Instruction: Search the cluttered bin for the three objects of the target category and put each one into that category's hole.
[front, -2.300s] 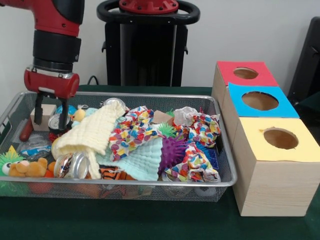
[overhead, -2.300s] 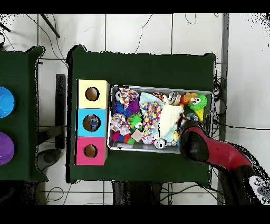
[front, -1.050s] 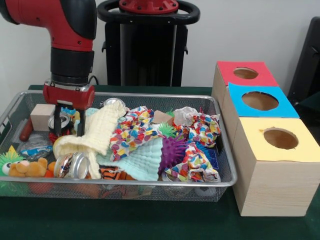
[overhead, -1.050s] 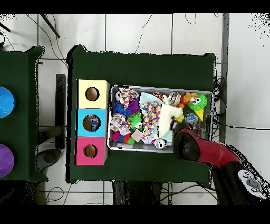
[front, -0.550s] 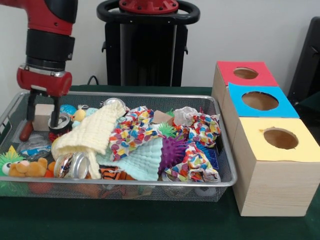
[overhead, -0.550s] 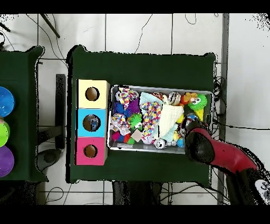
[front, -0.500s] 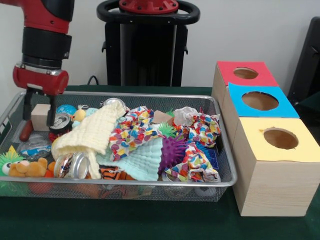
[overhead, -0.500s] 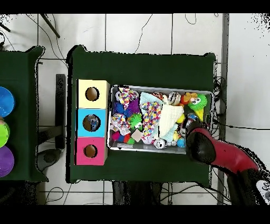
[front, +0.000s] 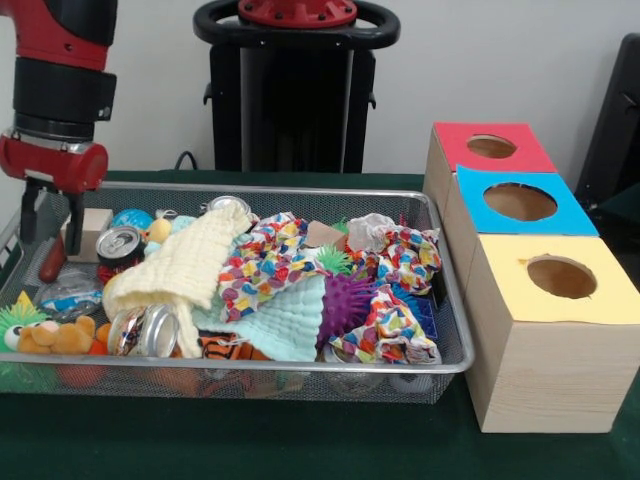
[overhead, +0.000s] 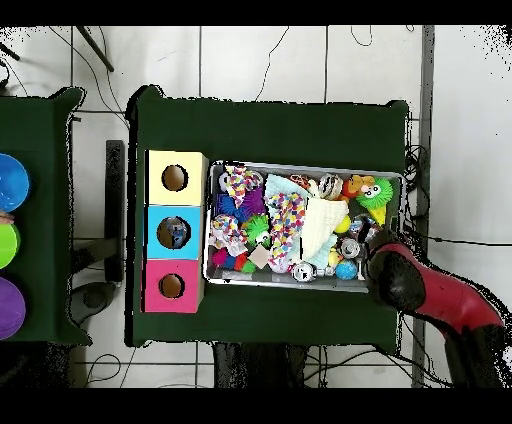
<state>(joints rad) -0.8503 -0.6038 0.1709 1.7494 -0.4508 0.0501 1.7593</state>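
My gripper (front: 50, 236) hangs open and empty over the left end of the wire bin (front: 300, 190), its fingers (front: 75, 222) in front of a wooden block (front: 93, 228). Just to its right an upright drink can (front: 120, 245) stands apart from it. A second can (front: 146, 331) lies on its side near the front rim, and a third (front: 228, 205) shows at the back. The red box (front: 490, 148), blue box (front: 520, 202) and yellow box (front: 560, 278) each have a round hole on top. In the overhead view the arm (overhead: 420, 290) hides the gripper at the bin's (overhead: 300, 167) right end.
The bin also holds a yellow cloth (front: 185, 265), patterned cloths (front: 265, 265), a mint cloth (front: 285, 320), a purple spiky ball (front: 345, 300), an orange plush (front: 55, 338) and a green fuzzy toy (front: 15, 322). The boxes (overhead: 173, 233) stand against the bin's side.
The gripper has moved left in the front view, away from the upright can to the bin's left end. It stays open and empty; the can now shows in full.
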